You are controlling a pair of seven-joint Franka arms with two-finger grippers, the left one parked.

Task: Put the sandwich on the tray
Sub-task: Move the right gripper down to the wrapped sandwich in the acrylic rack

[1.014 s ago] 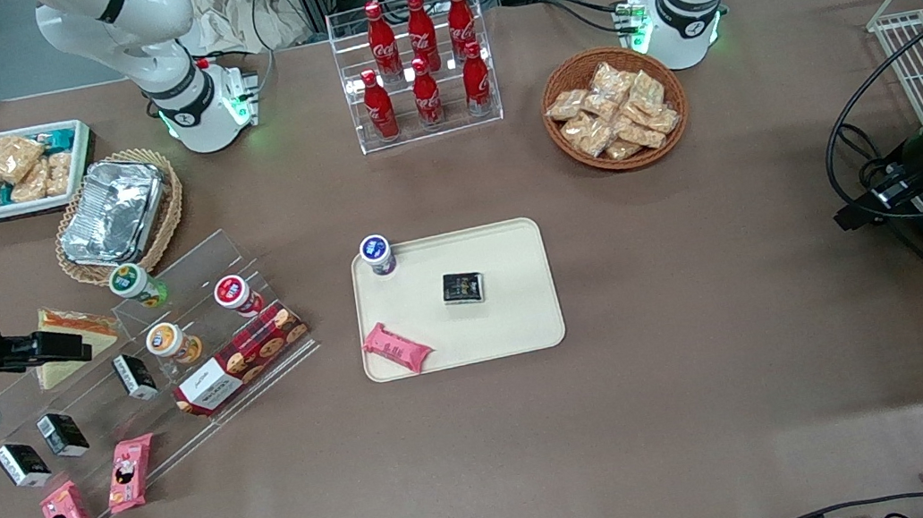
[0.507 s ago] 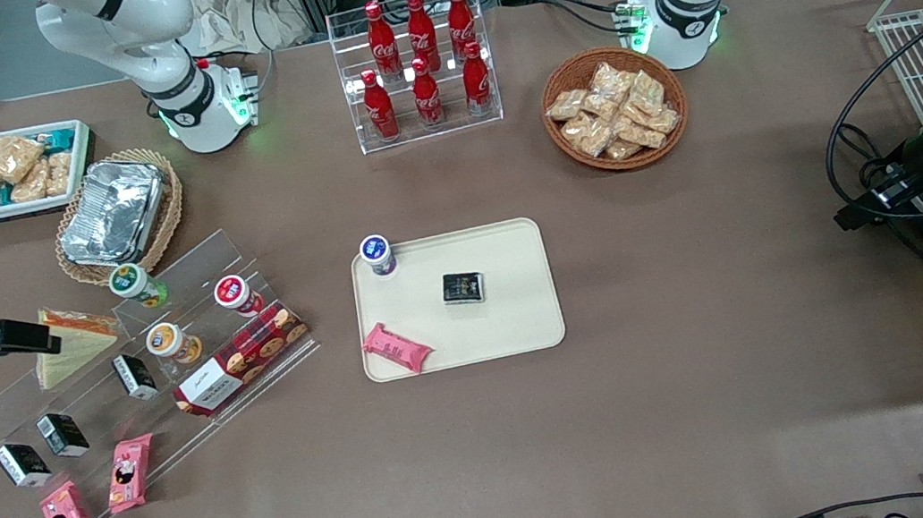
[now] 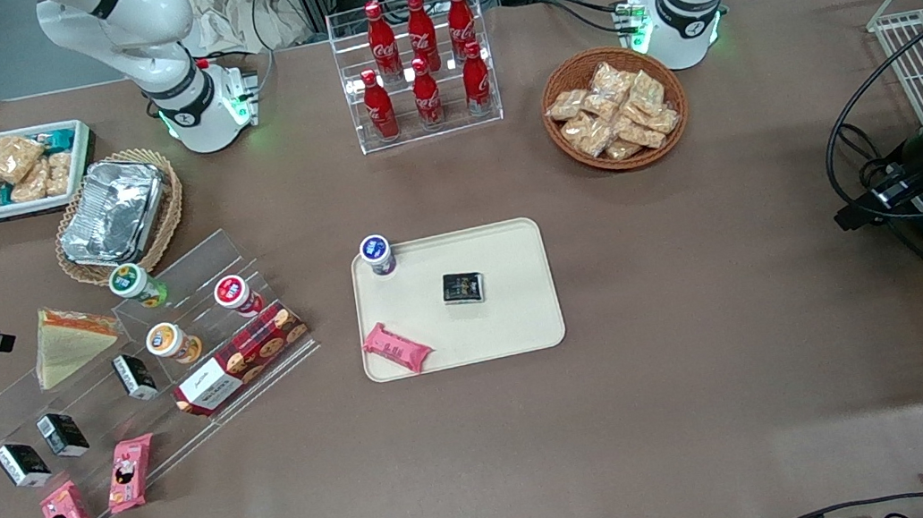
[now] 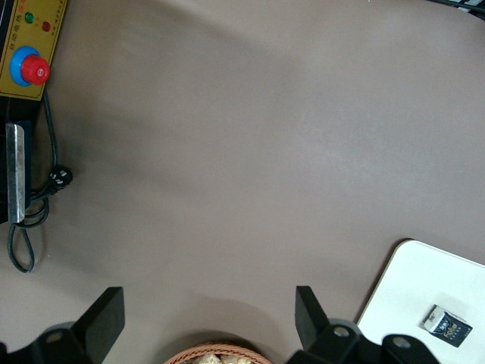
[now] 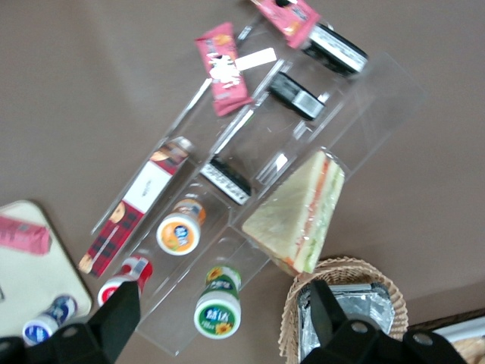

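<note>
Lying on the top step of the clear acrylic stand [image 3: 141, 358], the sandwich [image 3: 67, 344] showed its pale bread face to the front camera, with its orange-red filling edge on the side toward the wicker basket [image 3: 119, 215] that held the foil container [image 3: 113, 208]. On the same stand, a green-lidded cup [image 3: 133, 282] stood just beside the sandwich, and an orange-lidded cup [image 3: 167, 341] sat one step nearer the front camera. The gripper [image 5: 220, 322] hung above the stand, its two fingers spread wide with nothing between them; in the wrist view the sandwich [image 5: 299, 214] lay below it, untouched. The tray [image 3: 504, 239] lay well apart from the stand, toward the middle of the table, carrying a blue-lidded cup [image 3: 376, 255], a small black packet [image 3: 463, 287] and a pink snack packet [image 3: 397, 347] that lay within its rim.
</note>
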